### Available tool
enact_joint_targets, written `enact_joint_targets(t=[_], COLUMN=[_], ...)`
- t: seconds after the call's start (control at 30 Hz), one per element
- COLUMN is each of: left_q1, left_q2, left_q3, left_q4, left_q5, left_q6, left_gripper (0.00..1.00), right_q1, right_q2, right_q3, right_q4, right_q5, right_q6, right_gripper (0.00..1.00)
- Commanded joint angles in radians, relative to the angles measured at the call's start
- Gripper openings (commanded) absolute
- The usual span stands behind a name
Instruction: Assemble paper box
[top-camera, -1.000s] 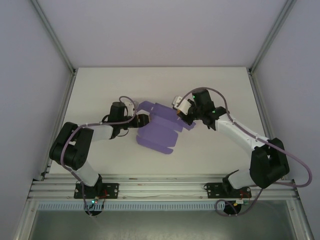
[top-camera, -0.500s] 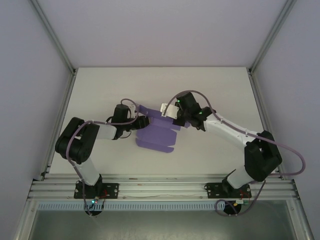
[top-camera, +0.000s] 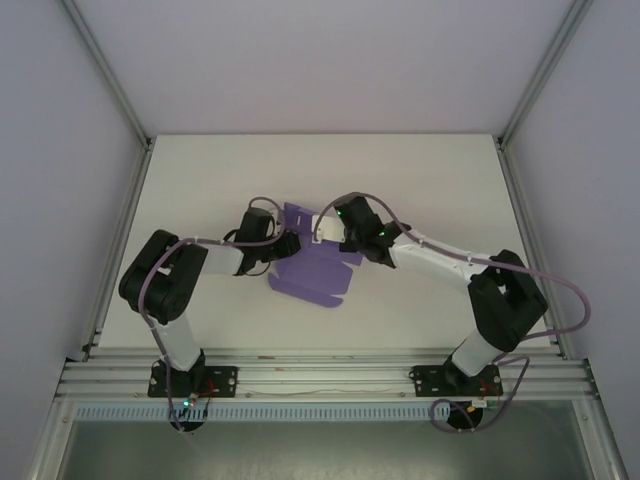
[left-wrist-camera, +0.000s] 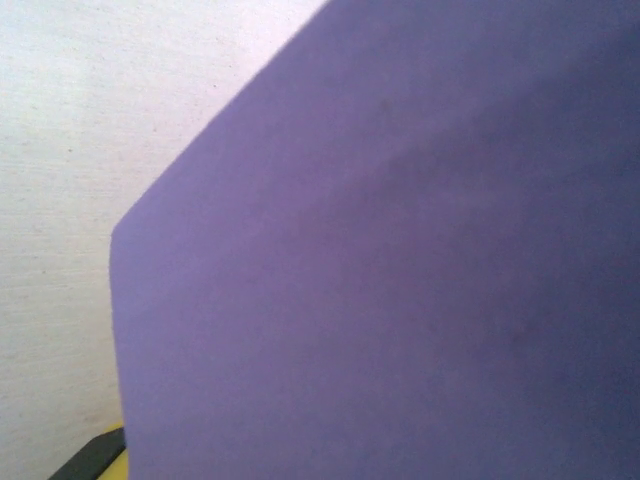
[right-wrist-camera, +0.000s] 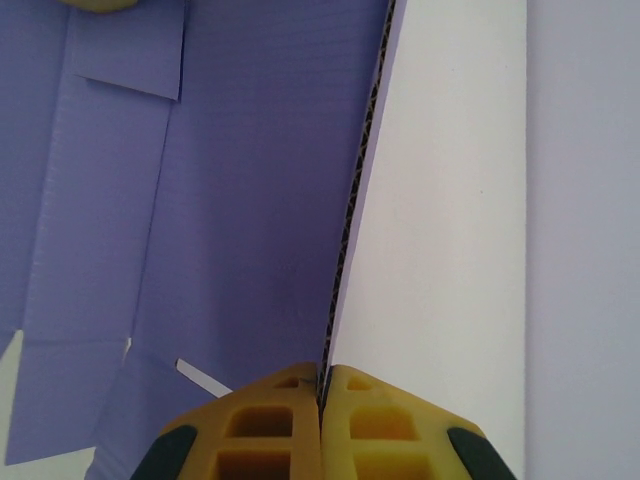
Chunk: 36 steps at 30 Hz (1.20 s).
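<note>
1. Paper box (top-camera: 308, 275): a die-cut sheet of purple card with flaps and tabs, not folded shut; in the right wrist view its purple face (right-wrist-camera: 230, 200) carries straight creases and cut slits; its cut edge shows corrugated fluting.
2. It lies near the middle of the table (top-camera: 200, 180), between the two grippers; most of it rests flat on the surface; one panel on its far side stands up on edge.
3. Seen from the top camera, its long axis runs from the far side of the table towards the arms' bases, leaning a little so that the far end sits to the left and the near end to the right; a small flap points to the far side; a stepped, tabbed edge faces the bases.
4. On the raised panel the right gripper (top-camera: 335, 240) (right-wrist-camera: 322, 385) has its yellow fingertips (right-wrist-camera: 270, 420) pressed together with the card's edge pinched between them; the purple face is on one side and the white table top on the other.
5. At the sheet's left edge sits the left gripper (top-camera: 287, 246); the left wrist camera looks closely onto purple card (left-wrist-camera: 400, 280), with bare table (left-wrist-camera: 100, 120) at the upper left and a corner of a yellow-and-black finger (left-wrist-camera: 105, 458) at the bottom left; how far these fingers are apart, and whether they grip the card, I cannot tell.
</note>
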Motion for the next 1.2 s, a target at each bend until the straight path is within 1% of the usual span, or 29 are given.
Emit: enact_joint_targets(t=[0.0,0.17,0.23,0.4,0.47,0.53,0.67,0.7,0.77,0.8,0.87,0.9,0.97,1.03,1.1,1.17], left_q1=[-0.046,-0.071,-0.071,-0.071,-0.072,-0.068,-0.060,-0.060,-0.055,-0.048,-0.018,0.004,0.056,0.103,0.141,0.168], left_q2=[0.030,0.023,0.018,-0.049,-0.088,-0.130,-0.231,-0.262,-0.336,-0.372,-0.442,-0.472,-0.530,-0.560,-0.548,-0.504], left_q3=[0.032,0.062,0.064,0.016,0.000,-0.011,-0.032,-0.033,-0.037,-0.038,-0.042,-0.043,-0.045,-0.044,-0.024,0.008], left_q4=[-0.069,-0.175,-0.196,-0.154,-0.156,-0.174,-0.210,-0.239,-0.307,-0.340,-0.397,-0.420,-0.445,-0.453,-0.458,-0.457], left_q5=[-0.065,-0.149,-0.157,-0.103,-0.108,-0.125,-0.122,-0.142,-0.200,-0.229,-0.278,-0.288,-0.300,-0.339,-0.339,-0.318], left_q6=[-0.002,0.016,0.015,0.010,0.000,-0.004,0.004,0.011,0.016,0.039,0.035,0.032,0.041,0.042,0.066,0.093], left_gripper=[0.23,0.21,0.20,0.20,0.21,0.30,0.44,0.48,0.61,0.69,0.96,1.00,1.00,1.00,1.00,1.00], right_q1=[0.048,0.050,0.050,0.051,0.050,0.051,0.051,0.050,0.051,0.051,0.051,0.050,0.051,0.051,0.050,0.049], right_q2=[0.022,0.019,0.018,-0.006,-0.015,-0.015,-0.012,-0.013,-0.019,-0.023,-0.034,-0.038,-0.045,-0.051,-0.051,-0.047], right_q3=[-0.039,-0.038,-0.042,-0.072,-0.089,-0.096,-0.118,-0.123,-0.139,-0.145,-0.162,-0.166,-0.169,-0.179,-0.194,-0.196], right_q4=[0.005,0.020,0.031,0.101,0.145,0.170,0.227,0.238,0.278,0.297,0.323,0.330,0.350,0.383,0.424,0.438], right_q5=[0.041,0.076,0.090,0.086,0.088,0.106,0.132,0.135,0.141,0.138,0.120,0.114,0.104,0.086,0.068,0.062], right_q6=[-0.069,-0.074,-0.082,-0.133,-0.161,-0.188,-0.215,-0.221,-0.232,-0.237,-0.265,-0.273,-0.275,-0.272,-0.275,-0.275], right_gripper=[0.00,0.00,0.00,0.00,0.00,0.00,0.00,0.00,0.00,0.00,0.00,0.00,0.00,0.00,0.00,0.00])
